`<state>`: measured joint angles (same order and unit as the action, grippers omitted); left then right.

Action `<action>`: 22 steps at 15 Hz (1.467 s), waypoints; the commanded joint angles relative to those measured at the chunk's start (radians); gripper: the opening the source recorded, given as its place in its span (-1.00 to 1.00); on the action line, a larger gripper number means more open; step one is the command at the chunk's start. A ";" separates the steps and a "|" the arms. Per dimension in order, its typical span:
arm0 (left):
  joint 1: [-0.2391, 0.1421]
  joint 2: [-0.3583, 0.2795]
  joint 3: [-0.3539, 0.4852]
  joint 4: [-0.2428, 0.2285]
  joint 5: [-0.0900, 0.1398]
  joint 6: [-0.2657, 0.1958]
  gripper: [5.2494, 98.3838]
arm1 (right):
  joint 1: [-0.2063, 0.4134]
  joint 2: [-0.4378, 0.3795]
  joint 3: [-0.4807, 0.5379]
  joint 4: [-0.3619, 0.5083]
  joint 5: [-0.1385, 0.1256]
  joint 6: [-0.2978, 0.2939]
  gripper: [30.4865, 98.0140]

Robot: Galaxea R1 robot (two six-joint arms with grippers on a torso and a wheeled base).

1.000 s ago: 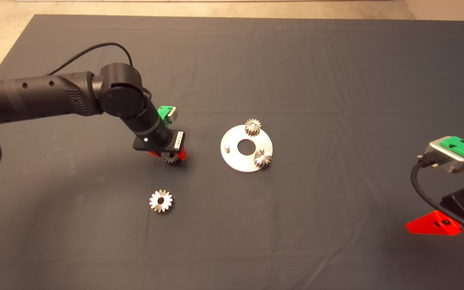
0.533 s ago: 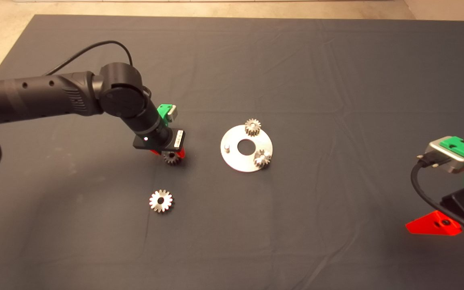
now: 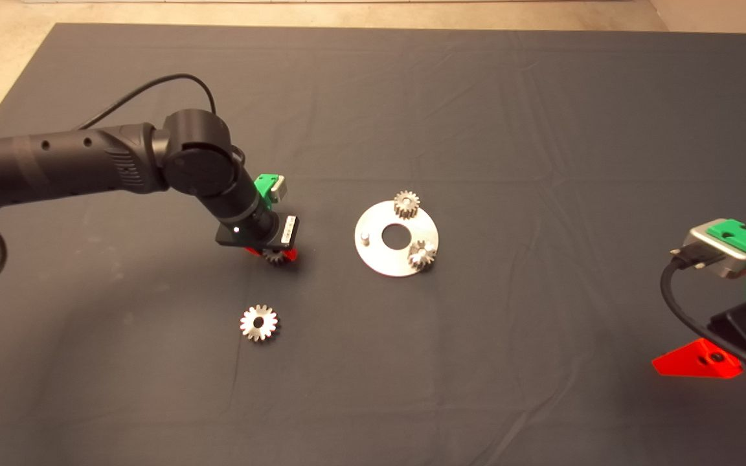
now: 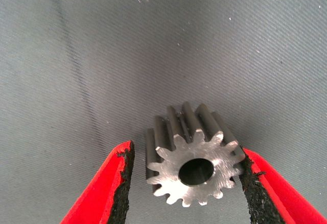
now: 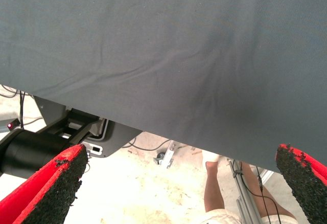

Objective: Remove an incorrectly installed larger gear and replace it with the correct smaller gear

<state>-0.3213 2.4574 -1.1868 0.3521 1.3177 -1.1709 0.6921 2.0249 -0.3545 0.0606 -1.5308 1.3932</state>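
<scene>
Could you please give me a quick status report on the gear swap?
Left gripper open around the smaller gear on the mat, one pad touching. Larger gear lies off the plate. Right gripper parked, open. Nothing in the way.

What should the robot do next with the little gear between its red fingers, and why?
Probably close the left tool on the small dull grey steel gear. The gear sits on the dark mat between the open fingers: one pad touches its teeth, the other is apart. The round silver plate has one bare peg waiting.
</scene>
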 commanded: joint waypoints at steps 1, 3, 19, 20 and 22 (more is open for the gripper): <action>-0.007 -0.001 0.012 0.013 0.005 0.003 -0.03 | 0.011 -0.001 0.002 0.033 -0.089 0.003 0.99; -0.007 -0.001 0.009 0.011 0.005 0.003 -0.03 | 0.011 -0.001 0.002 0.033 -0.089 0.002 0.99; -0.007 -0.001 0.011 0.023 -0.017 -0.001 -0.21 | 0.011 -0.002 0.002 0.033 -0.089 0.001 0.99; -0.007 -0.001 0.012 0.024 -0.017 -0.001 -0.21 | 0.011 -0.001 0.002 0.033 -0.089 0.001 0.99; -0.007 -0.001 0.007 0.022 -0.017 -0.003 -0.25 | 0.011 -0.001 0.002 0.033 -0.089 0.001 0.99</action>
<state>-0.3213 2.4594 -1.1864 0.3640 1.3051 -1.1717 0.6919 2.0249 -0.3545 0.0604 -1.5307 1.3932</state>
